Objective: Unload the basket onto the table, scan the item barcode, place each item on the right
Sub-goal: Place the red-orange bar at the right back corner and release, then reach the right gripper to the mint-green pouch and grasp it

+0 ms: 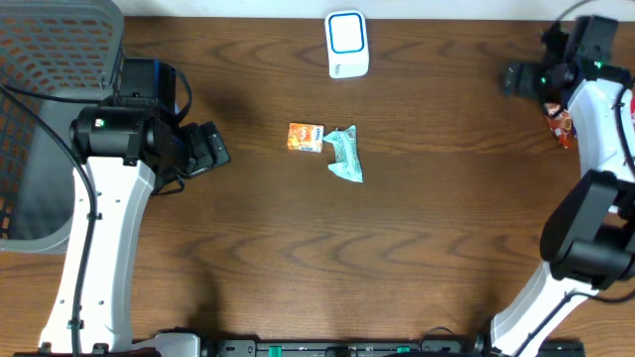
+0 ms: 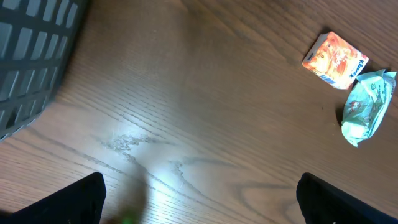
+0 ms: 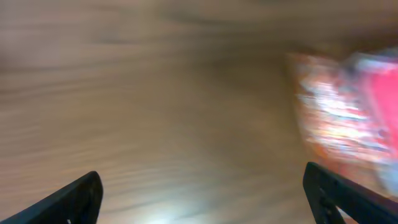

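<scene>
Dark wood-grain counter [image 1: 437,248] seen from above, smooth with a slight sheen. Far left: grey mesh basket [image 1: 50,59]. Next, left tool [image 1: 216,149], fingers spread wide, holding nothing, pointing toward the centre. Mid-counter: small orange carton [image 1: 306,137] lying flat, with a crumpled mint-green packet [image 1: 345,157] just beside it, perhaps touching. Probably light, both. Carton likely stiff enough for a pinch across its narrow sides. Packet soft, crinkly and probably slippery, best taken by one edge to leave any barcode uncovered. No barcode visible on either. Behind them, toward the far edge and well apart, white barcode scanner [image 1: 347,44] with a blue-ringed face. Far right: right tool [image 1: 518,77], fingers spread apart in a blurred wrist view, gripping nothing. Just beside it, a red snack packet [image 1: 562,125], likely soft as well. Plenty of open wood between centre and right for carrying an item to the scanner.
</scene>
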Controlling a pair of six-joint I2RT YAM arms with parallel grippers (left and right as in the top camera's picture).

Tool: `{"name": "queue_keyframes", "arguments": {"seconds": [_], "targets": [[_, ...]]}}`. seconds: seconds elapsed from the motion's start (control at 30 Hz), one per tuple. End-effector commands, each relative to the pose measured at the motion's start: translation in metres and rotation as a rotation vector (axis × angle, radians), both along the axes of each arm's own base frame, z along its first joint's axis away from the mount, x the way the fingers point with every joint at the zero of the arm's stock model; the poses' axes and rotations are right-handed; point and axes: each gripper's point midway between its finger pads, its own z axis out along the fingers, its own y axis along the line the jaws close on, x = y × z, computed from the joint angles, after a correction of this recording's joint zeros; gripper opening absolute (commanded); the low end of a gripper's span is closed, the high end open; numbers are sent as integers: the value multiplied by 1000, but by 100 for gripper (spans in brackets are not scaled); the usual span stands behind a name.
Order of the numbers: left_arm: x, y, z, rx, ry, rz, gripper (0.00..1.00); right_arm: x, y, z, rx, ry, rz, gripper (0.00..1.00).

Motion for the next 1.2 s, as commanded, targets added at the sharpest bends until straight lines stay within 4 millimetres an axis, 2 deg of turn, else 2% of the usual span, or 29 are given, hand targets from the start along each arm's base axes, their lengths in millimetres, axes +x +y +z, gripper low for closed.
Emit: {"name": "queue_keyframes", "arguments": {"seconds": [0.0,0.07,0.2,0.27,0.3,0.33,0.5,0.6,0.7,0.8,1.0,1.17], "targets": [[0,2,-3,7,12,13,98,-7,102,48,384,-62,235,93],[0,2,-3,7,12,13,98,-20,132,42,447,-2,290,91],[0,2,-3,7,12,13,98,-44,180,19,467,111,362,80],[0,2,-3,7,12,13,98,-57,206,6,471,157,410,78],[0,2,-3,7,12,13,98,-70,230,-7,462,195,455,76],[0,2,-3,7,12,13,98,-76,240,-14,446,215,468,75],[0,2,-3,7,12,13,98,-95,266,-52,344,309,386,74],[0,2,-3,7,12,13,98,-107,289,-66,360,333,376,74],[0,2,-3,7,12,13,98,-112,301,-71,338,325,404,73],[0,2,-3,7,12,13,98,-117,311,-74,302,323,422,66],[0,2,-3,7,12,13,98,-126,342,-70,290,291,499,61],[0,2,-3,7,12,13,98,-119,344,-67,222,260,464,57]]}}
